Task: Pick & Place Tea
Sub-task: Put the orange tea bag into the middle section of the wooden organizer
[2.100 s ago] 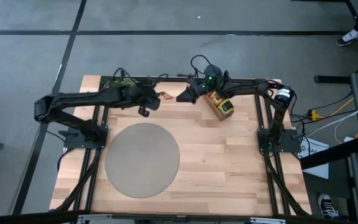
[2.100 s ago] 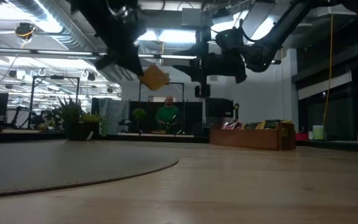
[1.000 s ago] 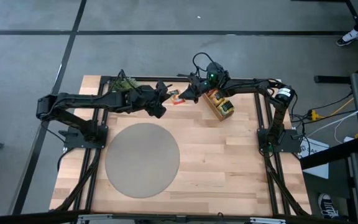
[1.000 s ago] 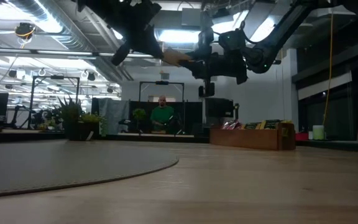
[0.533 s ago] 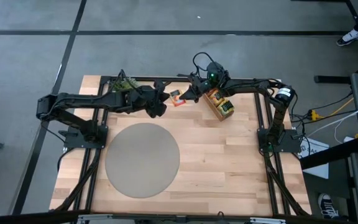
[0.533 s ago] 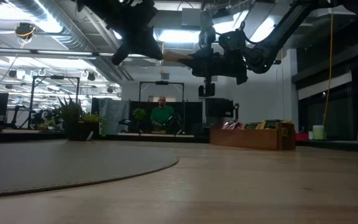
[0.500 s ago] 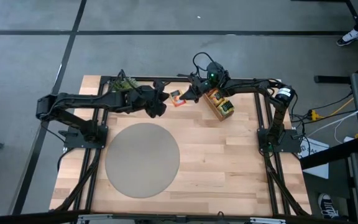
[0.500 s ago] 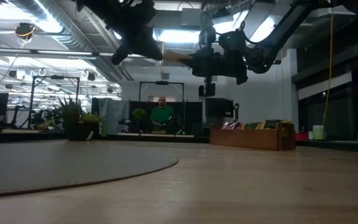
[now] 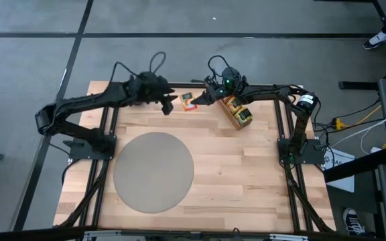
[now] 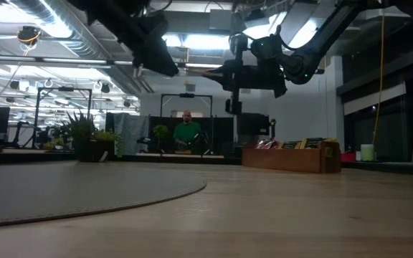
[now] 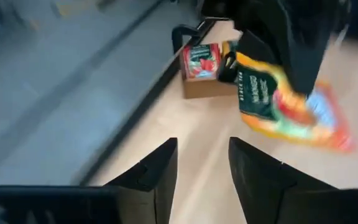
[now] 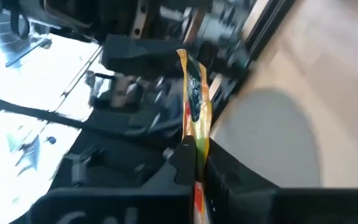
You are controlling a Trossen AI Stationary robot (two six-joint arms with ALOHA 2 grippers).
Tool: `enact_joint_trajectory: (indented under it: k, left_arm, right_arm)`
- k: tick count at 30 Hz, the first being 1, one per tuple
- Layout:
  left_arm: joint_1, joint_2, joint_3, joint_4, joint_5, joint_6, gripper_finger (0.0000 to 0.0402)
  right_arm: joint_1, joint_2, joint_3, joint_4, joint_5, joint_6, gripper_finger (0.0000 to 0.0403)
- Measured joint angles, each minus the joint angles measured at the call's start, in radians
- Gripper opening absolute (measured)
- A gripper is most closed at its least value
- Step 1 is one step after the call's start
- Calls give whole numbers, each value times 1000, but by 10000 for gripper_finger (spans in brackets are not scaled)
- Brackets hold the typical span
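One tea sachet (image 9: 188, 102), orange with dark green and red, hangs in the air over the table's far edge, with my right gripper (image 9: 198, 100) shut on it. The left wrist view shows its printed face (image 11: 272, 102). The low view shows it edge-on (image 10: 203, 67). My left gripper (image 9: 169, 104) stands open a little to the left of the sachet, apart from it, with nothing between its fingers (image 11: 160, 168). More sachets stand in the wooden tray (image 9: 237, 112) to the right. My right gripper pinches the sachet between its two fingers at the end toward the tray (image 12: 196, 152). The fingers come level from the table's right side. The sachet sticks out past them toward the left arm, lying flat and lifted well clear of the table.
A round grey mat (image 9: 154, 171) covers the table's left middle. The tray (image 10: 292, 156) sits near the far right edge. A potted plant (image 10: 84, 140) stands at the far left. A person (image 10: 187, 132) sits far back in the room.
The sachet has passed from my left gripper to my right one and stays where it was. My left gripper has let go, rolled about its own line and risen a little. My right arm has kept its place.
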Motion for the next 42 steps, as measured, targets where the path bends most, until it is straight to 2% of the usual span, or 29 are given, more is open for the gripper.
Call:
enact_joint_trajectory:
  k: [5,10,16,20,23,32,37,42]
  left_arm:
    - [111,12,0,-6,202,-344,147]
    - [182,11,0,1,333,-570,148]
    - [225,12,0,10,379,-693,150]
    - [231,34,0,98,409,-781,149]
    - [212,72,0,175,414,-824,149]
    - [193,89,1,249,407,-836,146]
    - [187,80,0,279,410,-828,121]
    - [182,81,0,277,398,-826,78]
  right_arm:
    - [0,0,0,0,144,-102,10]
    - [1,0,0,1,287,-162,10]
    - [6,0,0,76,348,-104,11]
    - [23,0,0,127,398,-31,11]
    - [38,0,23,120,421,-32,11]
    - [45,0,87,68,443,-56,11]
    - [46,0,83,25,493,-76,11]
    - [46,0,83,31,509,-89,12]
